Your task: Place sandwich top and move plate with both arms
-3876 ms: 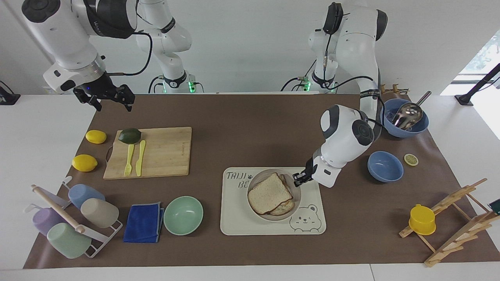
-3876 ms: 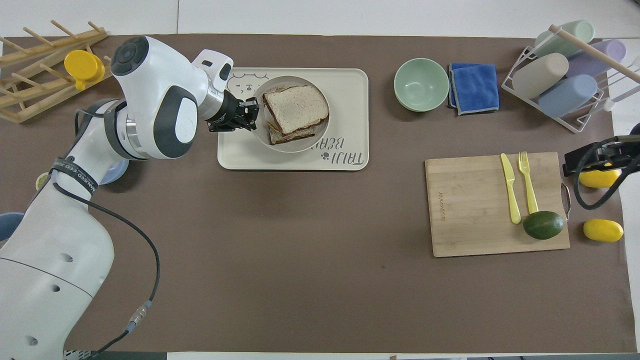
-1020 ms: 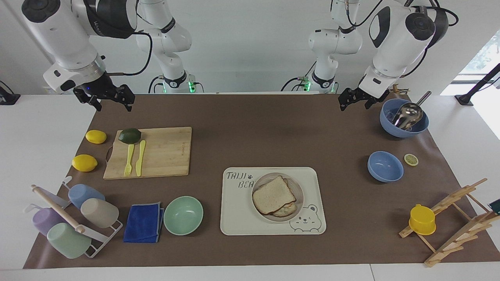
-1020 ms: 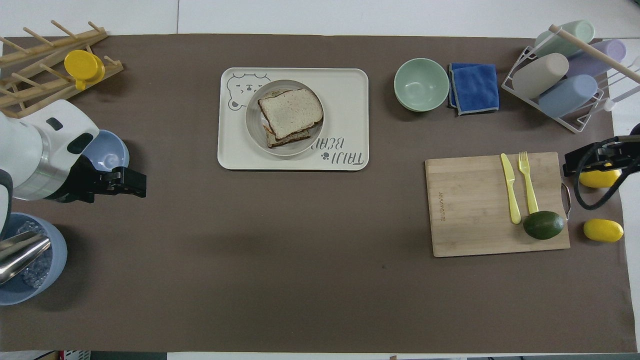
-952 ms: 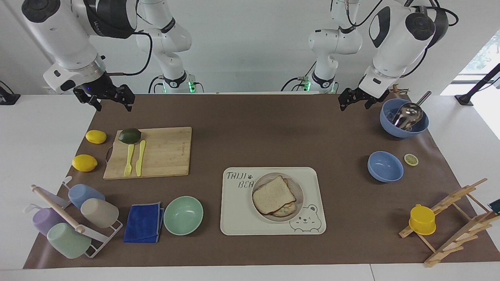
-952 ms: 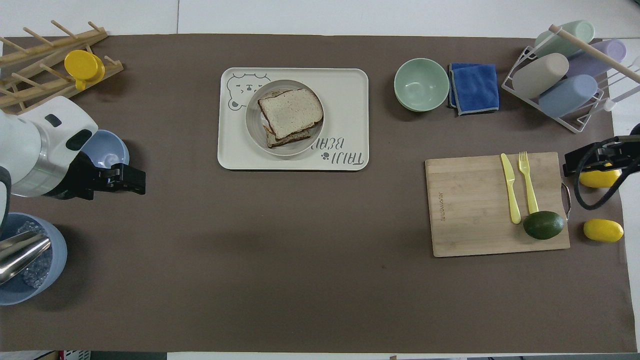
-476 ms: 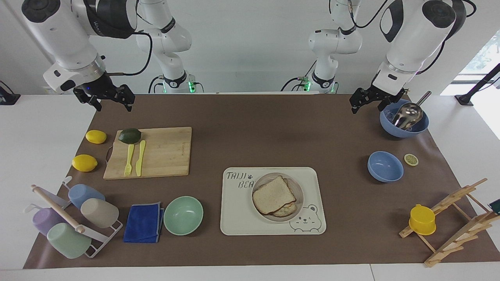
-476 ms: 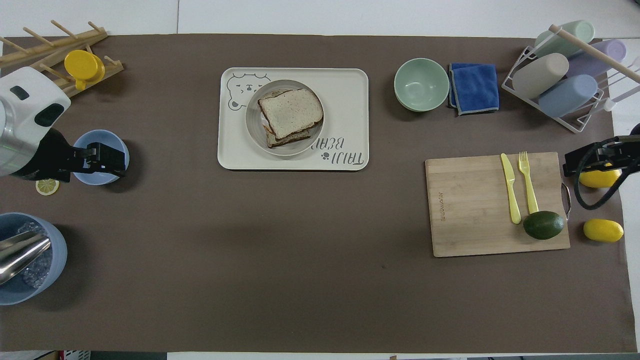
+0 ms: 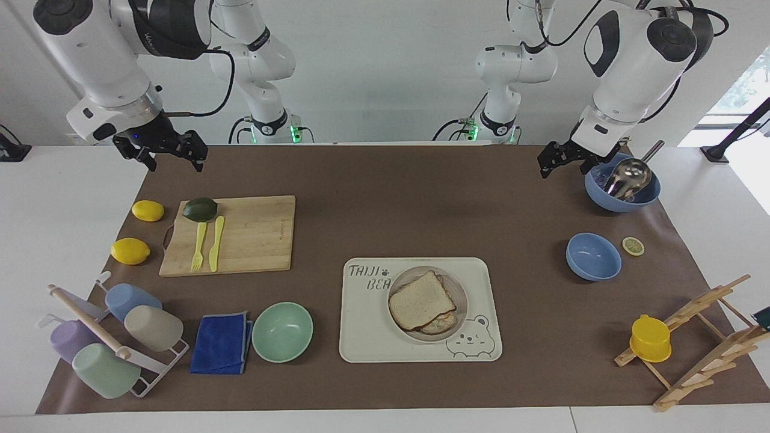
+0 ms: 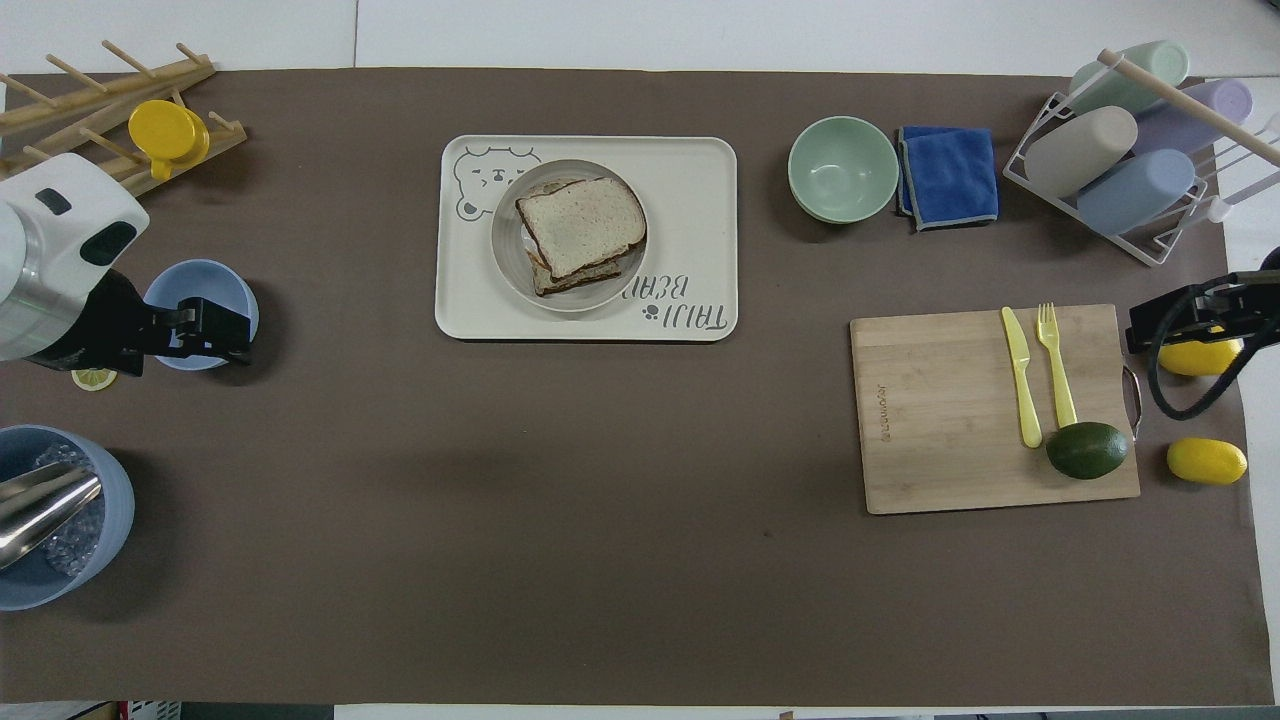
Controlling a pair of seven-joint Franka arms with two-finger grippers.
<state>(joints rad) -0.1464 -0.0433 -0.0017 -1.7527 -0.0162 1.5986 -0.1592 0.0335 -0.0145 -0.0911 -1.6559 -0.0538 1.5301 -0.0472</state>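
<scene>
The sandwich top (image 9: 421,299) lies on the lower slice on the plate (image 9: 460,299), which sits on the bear tray (image 9: 361,337) mid-counter (image 9: 421,198). Nothing grips either one.

The left gripper (image 9: 562,157) hangs in the air at the left arm's end of the counter, well apart from the plate. Its fingers (image 9: 545,164) are spread and empty. Just beside them toward that end stands the big blue bowl (image 9: 622,201) with a metal scoop (image 9: 628,174) in it. In the overhead view the gripper (image 10: 215,330) covers part of the small blue bowl (image 10: 170,295).

The right gripper (image 9: 171,155) waits in the air over the counter at the right arm's end. Its fingers (image 9: 198,157) are apart and hold nothing. The board (image 9: 252,234) with the avocado (image 9: 200,208) lies below them, nearer to the robots, and the plate is well apart from them too.
</scene>
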